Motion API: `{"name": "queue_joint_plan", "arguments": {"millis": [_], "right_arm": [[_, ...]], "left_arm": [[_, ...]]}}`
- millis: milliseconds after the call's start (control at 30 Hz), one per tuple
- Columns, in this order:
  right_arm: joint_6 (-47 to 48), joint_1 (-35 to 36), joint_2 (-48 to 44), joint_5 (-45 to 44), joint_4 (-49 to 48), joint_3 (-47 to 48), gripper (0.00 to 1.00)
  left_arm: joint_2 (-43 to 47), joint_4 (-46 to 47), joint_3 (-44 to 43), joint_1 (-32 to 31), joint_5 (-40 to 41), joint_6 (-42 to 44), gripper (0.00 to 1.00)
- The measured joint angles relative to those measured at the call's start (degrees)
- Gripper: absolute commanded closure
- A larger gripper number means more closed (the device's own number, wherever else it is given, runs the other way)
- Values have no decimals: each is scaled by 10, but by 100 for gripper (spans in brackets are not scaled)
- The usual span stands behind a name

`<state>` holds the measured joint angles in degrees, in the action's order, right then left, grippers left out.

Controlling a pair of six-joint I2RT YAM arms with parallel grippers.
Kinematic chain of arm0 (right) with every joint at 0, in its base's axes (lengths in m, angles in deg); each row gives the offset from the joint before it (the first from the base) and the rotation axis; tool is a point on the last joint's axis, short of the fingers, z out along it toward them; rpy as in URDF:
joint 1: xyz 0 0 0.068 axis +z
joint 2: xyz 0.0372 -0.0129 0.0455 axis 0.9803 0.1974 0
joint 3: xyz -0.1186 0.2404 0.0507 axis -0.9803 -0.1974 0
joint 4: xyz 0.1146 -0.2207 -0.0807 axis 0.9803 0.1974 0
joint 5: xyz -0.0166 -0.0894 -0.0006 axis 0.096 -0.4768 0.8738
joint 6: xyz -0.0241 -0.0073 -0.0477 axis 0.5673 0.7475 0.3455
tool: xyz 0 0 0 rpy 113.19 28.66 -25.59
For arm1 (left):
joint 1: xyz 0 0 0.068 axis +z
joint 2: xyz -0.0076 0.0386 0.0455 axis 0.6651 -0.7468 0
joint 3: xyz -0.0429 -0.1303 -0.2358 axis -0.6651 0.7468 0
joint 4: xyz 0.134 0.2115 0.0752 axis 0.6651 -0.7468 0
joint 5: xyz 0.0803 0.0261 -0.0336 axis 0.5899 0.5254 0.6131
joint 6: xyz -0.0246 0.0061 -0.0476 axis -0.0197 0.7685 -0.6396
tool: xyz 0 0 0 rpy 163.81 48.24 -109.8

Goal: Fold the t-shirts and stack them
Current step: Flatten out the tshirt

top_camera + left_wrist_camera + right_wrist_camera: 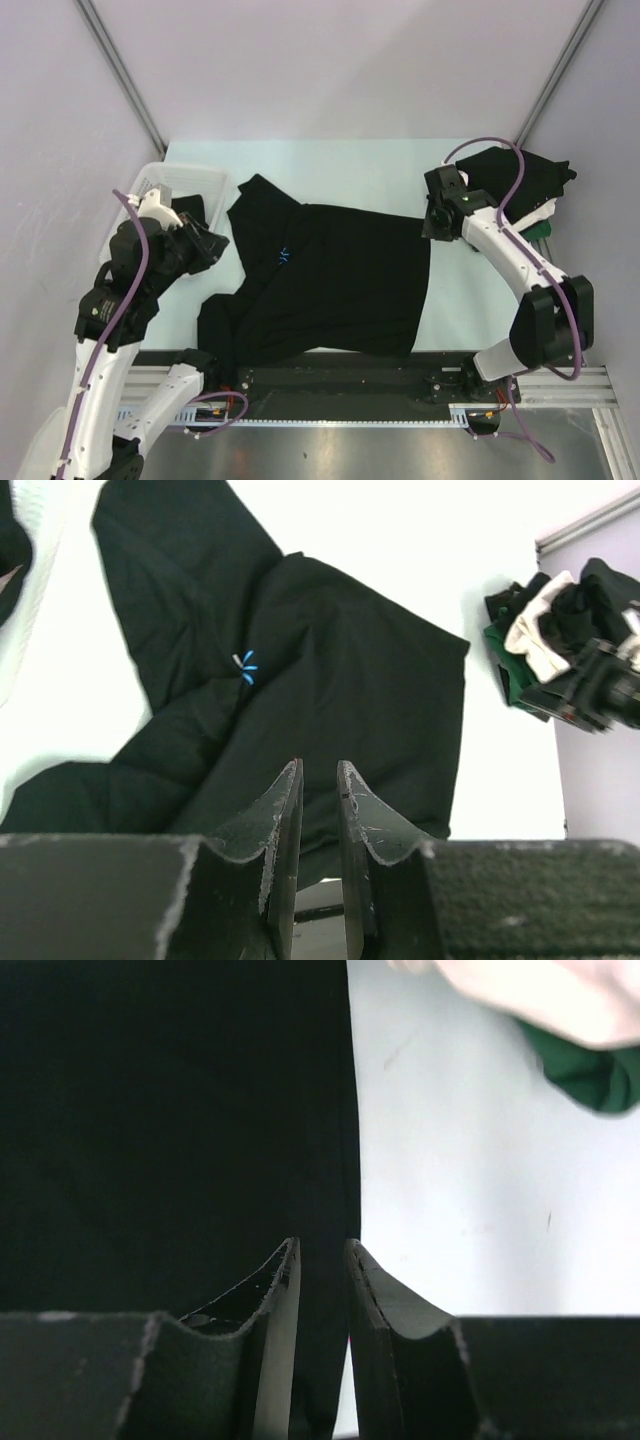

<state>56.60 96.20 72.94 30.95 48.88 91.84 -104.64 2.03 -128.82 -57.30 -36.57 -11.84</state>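
Black cloth covers the middle of the table [330, 165]: the t-shirt [340, 290] lies mostly flat, bunched at 7 o'clock. Left claw [318, 770], at 9 o'clock, hangs clear of it, narrowly parted and empty. Right claw [322, 1245], at 3 o'clock, hovers above the hem edge, tips nearly together; no cloth is pinched. Best to smooth the bunched side first, then lift both corners evenly so the fold lands square. Only a small blue starburst [245, 665] marks the chest; no readable writing. Pile of shirts [520, 175] sits at 2 o'clock
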Motion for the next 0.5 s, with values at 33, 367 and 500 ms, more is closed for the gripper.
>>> {"name": "queue_joint_plan", "arguments": {"millis": [33,367,500], "right_arm": [[5,1,11,-6,-13,0,71],[73,-2,122,-51,-127,-2,69],[97,-7,150,-56,-165,-3,69]], "left_arm": [[-5,6,0,0,-5,0,76],[-5,44,0,0,-45,15,73],[10,51,0,0,-51,27,73]]}}
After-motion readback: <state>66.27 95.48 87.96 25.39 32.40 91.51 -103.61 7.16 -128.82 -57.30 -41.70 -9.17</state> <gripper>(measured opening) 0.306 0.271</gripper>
